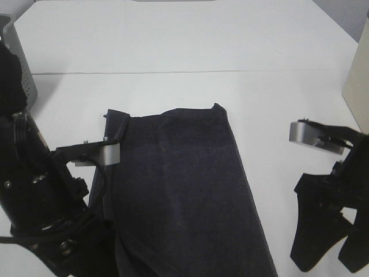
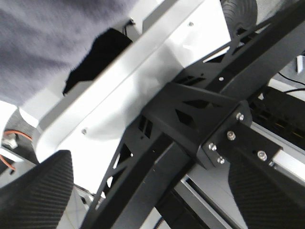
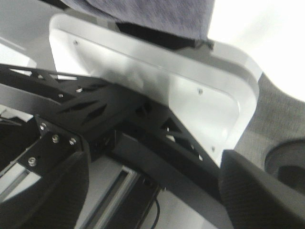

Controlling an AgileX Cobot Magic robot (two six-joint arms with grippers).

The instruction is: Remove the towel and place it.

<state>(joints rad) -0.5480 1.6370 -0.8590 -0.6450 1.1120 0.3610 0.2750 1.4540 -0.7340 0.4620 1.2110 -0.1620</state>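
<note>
Nearest, the left gripper (image 2: 148, 195) and right gripper (image 3: 152, 191) flank the near table edge, jaws spread wide and holding nothing. Between them the towel (image 1: 184, 190) lies flat on the table (image 1: 173, 40), its near end draping over the edge, apparently placed. Far left stands a perforated basket (image 1: 18, 53).

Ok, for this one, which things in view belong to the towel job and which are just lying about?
Part of the job:
- towel, spread on the table, hanging over its near edge
- left gripper, fingers open, empty
- right gripper, fingers open, empty

Just lying about:
- grey perforated basket, far left
- beige object, cut off at the right edge
</note>
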